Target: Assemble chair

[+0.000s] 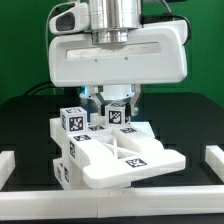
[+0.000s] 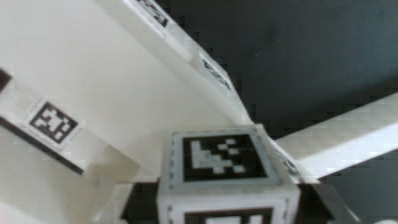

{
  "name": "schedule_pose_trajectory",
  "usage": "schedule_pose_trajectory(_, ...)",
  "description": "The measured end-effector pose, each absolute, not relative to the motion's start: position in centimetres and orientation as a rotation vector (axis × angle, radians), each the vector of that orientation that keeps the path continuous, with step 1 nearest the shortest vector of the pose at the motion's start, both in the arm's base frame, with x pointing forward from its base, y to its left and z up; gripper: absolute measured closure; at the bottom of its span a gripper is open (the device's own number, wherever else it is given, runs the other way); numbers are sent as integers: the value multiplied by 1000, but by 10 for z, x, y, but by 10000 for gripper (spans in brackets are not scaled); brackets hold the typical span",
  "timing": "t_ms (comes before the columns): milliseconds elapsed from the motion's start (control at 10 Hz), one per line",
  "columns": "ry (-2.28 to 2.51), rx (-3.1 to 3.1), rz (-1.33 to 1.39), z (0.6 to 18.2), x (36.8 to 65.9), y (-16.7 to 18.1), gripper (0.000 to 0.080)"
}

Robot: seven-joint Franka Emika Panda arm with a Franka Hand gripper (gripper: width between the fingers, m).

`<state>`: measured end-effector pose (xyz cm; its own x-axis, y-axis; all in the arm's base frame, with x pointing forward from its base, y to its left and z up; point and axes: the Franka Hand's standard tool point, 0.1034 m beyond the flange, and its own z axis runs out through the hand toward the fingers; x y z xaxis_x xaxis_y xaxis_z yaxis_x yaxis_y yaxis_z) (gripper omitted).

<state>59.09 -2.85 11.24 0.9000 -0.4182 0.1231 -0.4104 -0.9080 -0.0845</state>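
Nearest the camera in the wrist view stands a tagged white post point(image 2: 222, 170), square in section, its black-and-white tag facing up between the two dark fingers point(image 2: 128, 203) of the pincer point(image 2: 222, 205). It belongs to the chair point(image 1: 112, 152), a cluster of matte white blocky parts sitting mid-surface in the exterior view: a flat slab point(image 1: 150, 165) toward the near right, an X-braced panel point(image 1: 118, 148) lying across the middle, and two short tagged posts rising at the far side just under the arm. By their look these parts are rigid and light, with smooth painted faces that may slide a little under the pads; the corners are square, so flat opposite faces of a post seem the surest place to take hold, low enough that it does not tip. The loose stack could shift if pushed sideways. In the exterior view the pincer point(image 1: 112, 100) hangs straight down over the far posts, its fingers hidden partly by the wide white housing. The jaws stand part-way apart with the right-hand post point(image 1: 121, 113) between them; whether the pads already press its sides or only flank it, I cannot tell. Beyond the chair lies the black surface point(image 1: 30, 125), with plain white border rails point(image 1: 215, 160) at the exterior view's left and right edges, well apart from the parts.
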Motion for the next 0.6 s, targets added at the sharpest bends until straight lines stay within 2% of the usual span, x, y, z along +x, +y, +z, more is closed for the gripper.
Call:
schedule_pose_trajectory(400, 1487, -2619, -137, 114, 590, -32, 515)
schedule_pose_trajectory(600, 1558, -2572, -131, 114, 592, -31, 515)
